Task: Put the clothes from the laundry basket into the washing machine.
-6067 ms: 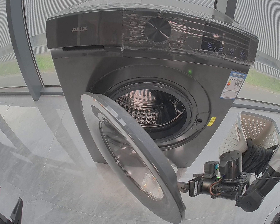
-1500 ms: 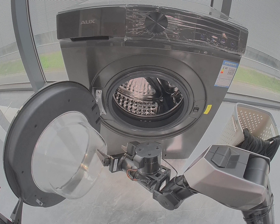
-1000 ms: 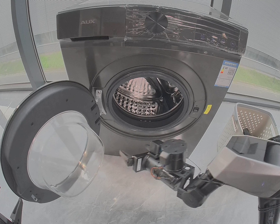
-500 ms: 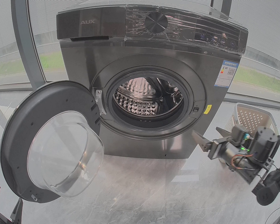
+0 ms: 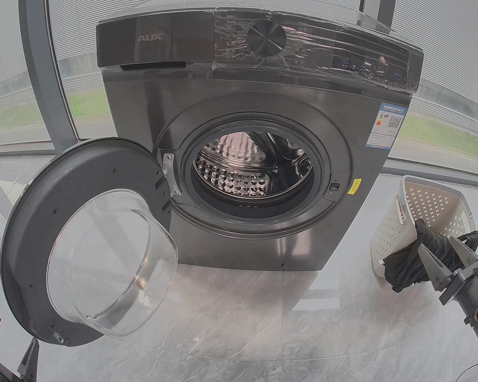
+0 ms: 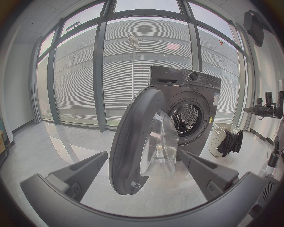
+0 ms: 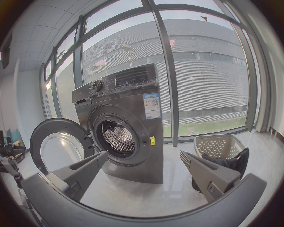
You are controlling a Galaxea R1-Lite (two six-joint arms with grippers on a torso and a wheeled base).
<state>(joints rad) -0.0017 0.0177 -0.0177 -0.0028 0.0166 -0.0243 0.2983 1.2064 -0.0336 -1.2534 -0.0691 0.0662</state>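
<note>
Now, item by item. Door: the round dark-grey washing-machine door with its clear glass bowl (image 5: pixel 85 244) stood half shut six seconds back. You have since pushed it wide, and it now hangs swung fully clear, far to the left of the right gripper (image 5: pixel 435 244). Right gripper: it has pulled back from the door, across the front of the grey front-loading washing machine (image 5: pixel 245 92), and is still moving, raised above basket height on the basket side, fingers spread with nothing between them. Clothes: the dark crumpled garments (image 5: pixel 406 263) hang over the rim of the white perforated plastic laundry basket (image 5: pixel 437 203). They lie well below those fingertips and off to the right, seemingly not yet touched. Drum: the shiny steel drum (image 5: pixel 251 165) shows no laundry inside, to the left of that hand. Left gripper (image 5: pixel 14 329): low, well apart from every item, fingers spread and empty. Reading: the door-opening step looks finished and the way in is free, so the first pick from the basket falls to you next.
</note>
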